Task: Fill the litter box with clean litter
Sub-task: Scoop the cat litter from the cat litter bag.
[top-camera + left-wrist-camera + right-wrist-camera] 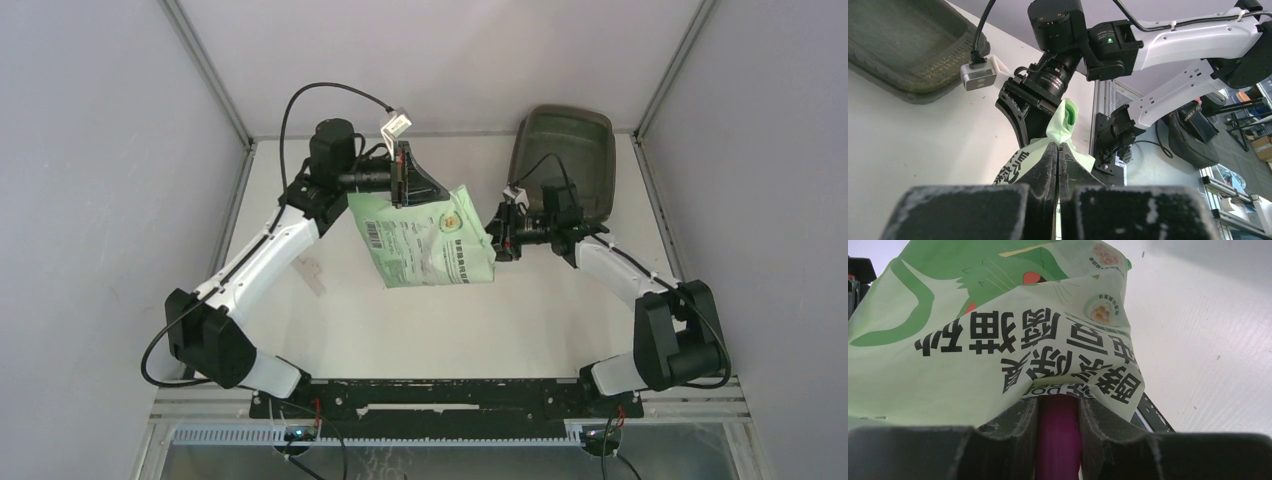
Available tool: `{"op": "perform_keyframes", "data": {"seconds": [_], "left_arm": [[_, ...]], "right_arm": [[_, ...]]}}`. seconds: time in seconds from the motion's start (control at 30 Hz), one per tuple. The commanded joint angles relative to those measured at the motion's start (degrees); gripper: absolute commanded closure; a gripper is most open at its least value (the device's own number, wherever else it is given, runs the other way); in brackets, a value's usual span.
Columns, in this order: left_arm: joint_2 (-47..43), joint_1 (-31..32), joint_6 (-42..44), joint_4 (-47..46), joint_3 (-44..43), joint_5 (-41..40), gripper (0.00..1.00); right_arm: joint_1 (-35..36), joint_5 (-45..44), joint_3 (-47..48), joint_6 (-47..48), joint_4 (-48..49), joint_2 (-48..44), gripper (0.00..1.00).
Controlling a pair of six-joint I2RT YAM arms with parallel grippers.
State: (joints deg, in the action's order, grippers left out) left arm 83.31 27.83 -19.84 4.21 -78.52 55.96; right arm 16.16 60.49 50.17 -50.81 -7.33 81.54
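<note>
The dark translucent litter box (565,150) lies at the back right of the table, and its corner (903,50) shows in the left wrist view. A grainy greenish patch (943,70) lies along its floor; I cannot tell whether that is clean litter. My left gripper (400,185) is shut on the top edge of the light-green printed bag (425,240), which hangs lifted and tilted; the fold (1063,120) sticks out past the jaws of that gripper (1058,147). My right gripper (497,238) is shut on the right end of the bag.
White enclosure walls stand close on the left, right and back. The right arm's wrist camera (978,75) hangs near the tray. A black rail (440,395) with both arm bases runs along the near edge.
</note>
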Motion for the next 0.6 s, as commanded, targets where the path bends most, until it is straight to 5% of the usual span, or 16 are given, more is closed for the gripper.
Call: {"op": "perform_keyframes", "data": {"seconds": [0.0,0.57], "left_arm": [[-4.09,0.4,-2.68,-9.28,0.33,2.84,1.0],[-10.55,-6.37,-6.25,-15.86,10.37,2.99,1.0]], "right_arm": [[2.89,3.29,0.45,-4.58,9.47,-0.35,1.0],[-9.25,4.02,-7.01,-8.01,4.86,-13.65,1.0]]}}
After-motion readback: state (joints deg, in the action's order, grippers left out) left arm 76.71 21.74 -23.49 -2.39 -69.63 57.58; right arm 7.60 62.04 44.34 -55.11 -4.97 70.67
